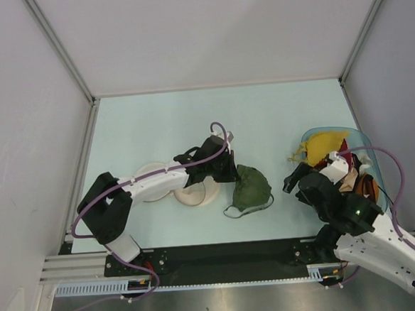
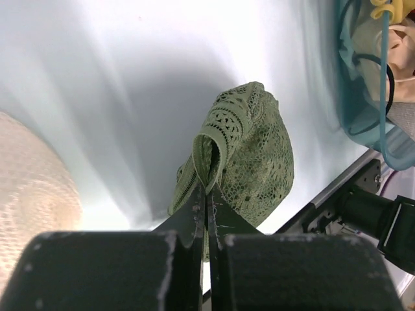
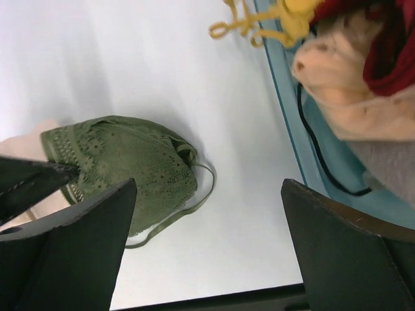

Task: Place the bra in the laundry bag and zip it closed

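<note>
The olive-green lace bra (image 1: 251, 188) lies bunched on the table at centre. My left gripper (image 1: 230, 172) is shut on a fold of the bra's edge; in the left wrist view the closed fingertips (image 2: 206, 189) pinch the lace of the bra (image 2: 256, 155). The cream laundry bag (image 1: 194, 194) lies open under my left arm, just left of the bra, and shows at the left edge of the left wrist view (image 2: 29, 194). My right gripper (image 1: 292, 180) is open and empty to the right of the bra, above bare table (image 3: 209, 188); the bra (image 3: 123, 159) is at its left.
A translucent blue tub (image 1: 363, 142) at the right holds yellow (image 1: 322, 146), red and peach garments, close beside my right arm. It also shows in the right wrist view (image 3: 292, 123). The black front rail (image 1: 229, 257) runs along the near table edge.
</note>
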`<state>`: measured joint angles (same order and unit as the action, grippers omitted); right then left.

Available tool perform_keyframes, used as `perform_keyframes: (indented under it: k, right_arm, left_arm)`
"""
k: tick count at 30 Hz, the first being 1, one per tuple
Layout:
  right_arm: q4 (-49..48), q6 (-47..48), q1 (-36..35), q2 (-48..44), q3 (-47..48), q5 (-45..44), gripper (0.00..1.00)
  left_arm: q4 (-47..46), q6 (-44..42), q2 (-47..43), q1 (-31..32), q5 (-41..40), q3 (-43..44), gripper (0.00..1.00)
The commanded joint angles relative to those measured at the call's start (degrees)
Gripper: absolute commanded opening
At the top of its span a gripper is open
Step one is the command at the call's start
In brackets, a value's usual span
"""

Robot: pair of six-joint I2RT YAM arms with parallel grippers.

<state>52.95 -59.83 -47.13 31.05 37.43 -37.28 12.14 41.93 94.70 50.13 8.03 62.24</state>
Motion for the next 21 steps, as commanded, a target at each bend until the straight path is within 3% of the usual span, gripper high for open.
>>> perform_keyframes:
  k: [1,4,6,10,14,16,21]
  right_arm:
    - [-6.7,13.2,0.3,-2.3,4.7,-0.5,1.00]
    - [-17.0,24.6,0.3,-2.5,2.7,10.8,1.00]
    - [-21.2,27.0,0.3,-0.5,1.3,18.8,1.00]
    - [-29.3,24.3,0.3,4.0,-2.4,27.1,1.00]
    - [-33.6,20.6,-0.1,7.9,-8.2,32.2,0.91]
    - [-38.2,22.5,-2.9,8.5,-10.3,33.2,0.91]
    - [-40.3,29.2,-15.3,9.3,-11.4,16.1,1.00]
  left_arm:
    - [-0.2,-3.2,-2.0,-0.6,2.8,2.6,0.00]
    - [-0.5,-4.8,-1.6,-0.7,4.8,3.2,0.00]
    - [-0.3,-5.9,-1.5,-0.8,5.6,3.4,0.00]
    - [0.0,-5.6,-1.7,-0.8,6.5,3.3,0.00]
    - [-0.5,-4.2,-2.1,-0.8,8.1,3.5,0.00]
    - [-0.2,-3.0,-2.6,-0.8,8.0,3.5,0.00]
    - [0.3,4.9,-3.6,-0.8,8.8,3.2,0.00]
